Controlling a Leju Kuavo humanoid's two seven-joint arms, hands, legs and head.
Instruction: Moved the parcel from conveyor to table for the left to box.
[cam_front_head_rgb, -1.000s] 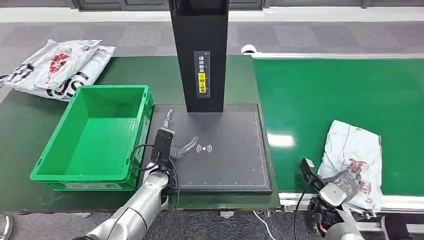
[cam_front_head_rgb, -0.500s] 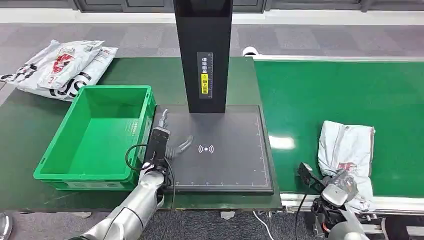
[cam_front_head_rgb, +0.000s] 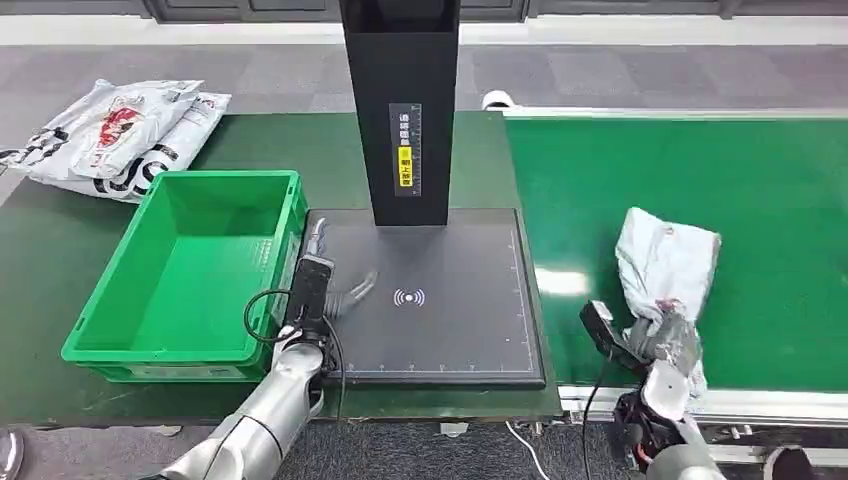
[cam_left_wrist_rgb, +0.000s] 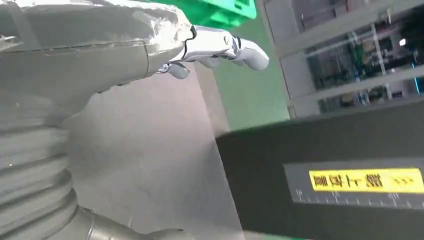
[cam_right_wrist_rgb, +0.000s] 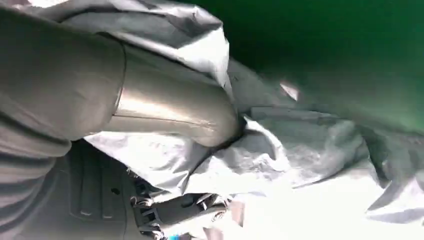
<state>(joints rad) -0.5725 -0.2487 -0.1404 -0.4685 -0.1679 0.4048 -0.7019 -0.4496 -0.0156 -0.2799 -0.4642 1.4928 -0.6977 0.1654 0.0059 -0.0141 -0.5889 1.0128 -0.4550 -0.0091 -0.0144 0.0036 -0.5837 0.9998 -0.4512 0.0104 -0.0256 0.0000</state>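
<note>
Right hand grips parcel on conveyor, black post beside.

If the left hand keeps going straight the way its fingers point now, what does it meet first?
Most likely nothing on the table. The left hand hovers over the dark scan pad beside the green crate, fingers aimed past the column's left side. The pad ahead looks bare, though depth is hard to judge.
</note>
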